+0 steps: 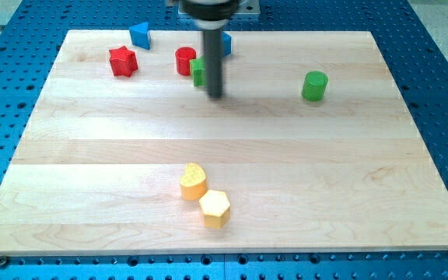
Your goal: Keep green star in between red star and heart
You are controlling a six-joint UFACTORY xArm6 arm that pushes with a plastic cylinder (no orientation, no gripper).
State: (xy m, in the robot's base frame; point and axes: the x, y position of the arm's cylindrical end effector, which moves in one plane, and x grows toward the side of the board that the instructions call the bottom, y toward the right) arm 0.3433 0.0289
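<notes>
Though half hidden, the green star [198, 71] sits just left of my tip [215, 96] — no claw shows.

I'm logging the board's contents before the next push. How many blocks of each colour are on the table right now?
Red: 2, the red star and the red cylinder.
Blue: 2, one blue block and a second blue block partly hidden behind the rod.
Green: 2, a green block beside my tip and the green cylinder.
Yellow: 2, the yellow heart and the yellow hexagon.
Total: 8.
</notes>
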